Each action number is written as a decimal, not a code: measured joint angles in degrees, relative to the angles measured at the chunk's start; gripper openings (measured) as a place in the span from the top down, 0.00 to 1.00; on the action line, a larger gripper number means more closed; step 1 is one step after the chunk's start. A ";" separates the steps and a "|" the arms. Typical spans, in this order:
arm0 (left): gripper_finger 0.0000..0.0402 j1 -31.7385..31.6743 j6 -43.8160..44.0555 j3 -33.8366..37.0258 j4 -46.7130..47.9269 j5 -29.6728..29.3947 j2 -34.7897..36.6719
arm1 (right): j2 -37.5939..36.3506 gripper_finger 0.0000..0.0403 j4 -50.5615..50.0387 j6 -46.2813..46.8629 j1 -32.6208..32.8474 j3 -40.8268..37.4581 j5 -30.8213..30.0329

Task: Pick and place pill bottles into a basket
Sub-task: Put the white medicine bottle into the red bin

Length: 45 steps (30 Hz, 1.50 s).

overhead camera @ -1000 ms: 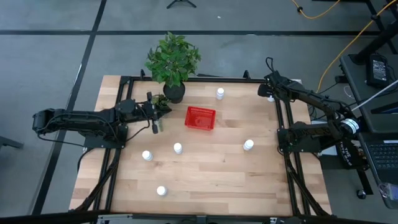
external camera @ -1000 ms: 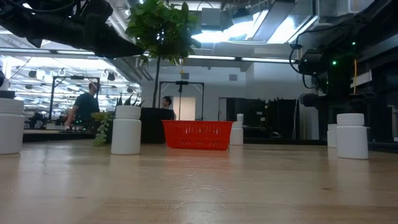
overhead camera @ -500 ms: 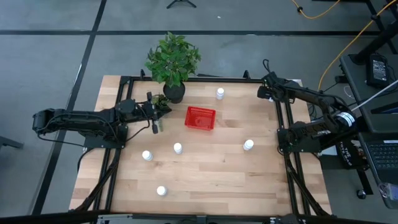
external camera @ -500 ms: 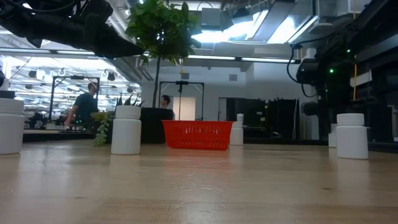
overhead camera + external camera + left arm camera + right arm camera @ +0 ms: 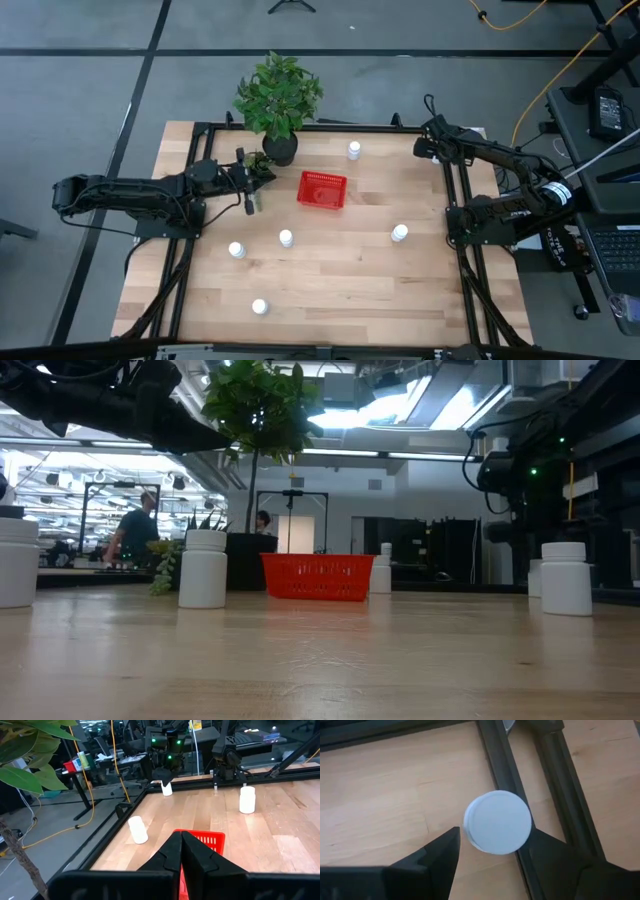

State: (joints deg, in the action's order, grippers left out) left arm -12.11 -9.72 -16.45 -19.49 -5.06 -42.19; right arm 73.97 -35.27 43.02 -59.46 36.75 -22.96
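Note:
The red mesh basket (image 5: 322, 189) sits at the table's far middle and also shows in the left wrist view (image 5: 206, 839). Five white pill bottles stand upright on their bases: one (image 5: 354, 150) at the far edge, one (image 5: 399, 233) at the right, two (image 5: 286, 238) (image 5: 236, 250) at the middle left, one (image 5: 259, 307) near the front. The sixth bottle (image 5: 497, 822) stands in the far right corner. My right gripper (image 5: 495, 839) is open above it, one finger on each side of its cap. My left gripper (image 5: 250, 203) is shut and empty, left of the basket. My right gripper comes at the corner bottle from above, pointing down, its fingers on either side of the white cap (image 5: 520, 832). One finger (image 5: 540, 847) lies close against the cap's rim; whether it touches, I cannot tell. The bottle stands on the table.
A potted plant in a black pot (image 5: 279, 148) stands at the far left, close to my left gripper. The black table frame rail (image 5: 505, 765) runs right beside the corner bottle. People show in the room beyond the table (image 5: 135, 530).
My right gripper has come down a little over the far right corner bottle. The bottles and the basket have stayed in place.

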 joint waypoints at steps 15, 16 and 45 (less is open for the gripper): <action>0.99 0.02 0.02 0.00 0.00 0.00 0.00 | 0.00 0.42 0.68 0.42 0.00 0.00 0.77; 0.99 0.00 0.02 0.00 0.00 0.00 0.00 | 0.00 0.42 0.68 0.42 0.00 0.00 0.76; 0.98 0.01 0.13 0.00 0.07 0.02 0.00 | -3.65 0.42 0.13 3.36 2.36 0.85 -3.93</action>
State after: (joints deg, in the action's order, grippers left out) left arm -12.10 -9.59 -16.45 -19.42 -5.04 -42.19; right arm 70.32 -35.14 46.38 -57.10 37.60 -26.89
